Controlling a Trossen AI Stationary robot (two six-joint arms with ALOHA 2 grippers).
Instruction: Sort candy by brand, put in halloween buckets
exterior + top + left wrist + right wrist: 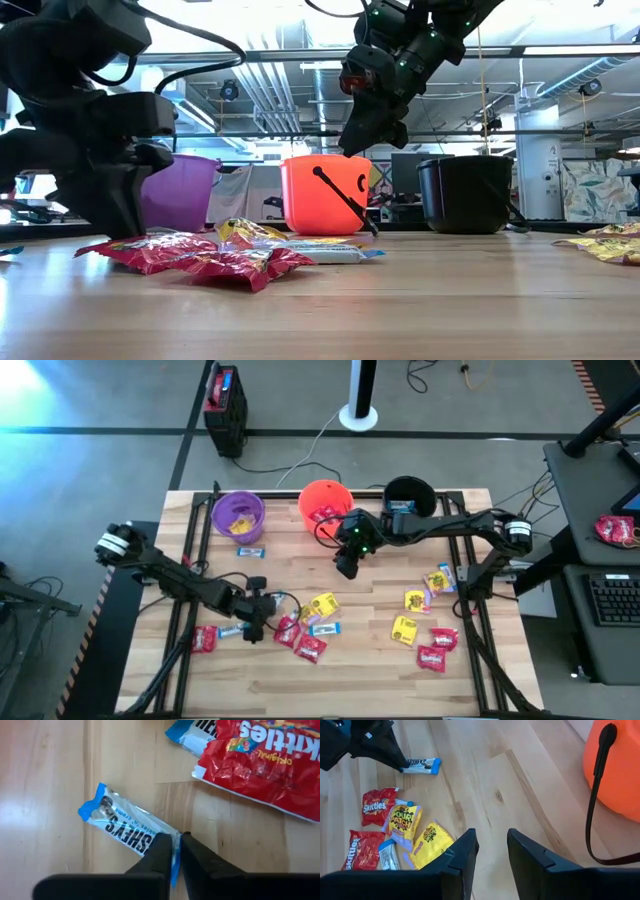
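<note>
Surface [330, 680] of pale wood, strewn with candy; purple bucket [238, 515], orange bucket [324, 503] and black bucket [408, 493] ranged along far edge. Right pincer [492, 851], narrowly parted and empty, raised beside orange bucket. Left pincer [176, 851] pinched shut on one end of blue-and-white Hershey's bar [127, 824], near Skittles packet [260, 762]. Best lifted straight up, slowly, given corner-only hold; likely to dangle or slip.

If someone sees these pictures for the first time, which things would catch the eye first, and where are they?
Three buckets stand in a row at the table's far edge: purple bucket, orange bucket and black bucket. Red, yellow and blue-and-white candy lies scattered over the near half of the table. The left gripper has its jaws shut on the end of a blue-and-white packet at the near left, while the right gripper hovers in front of the orange bucket.
</note>
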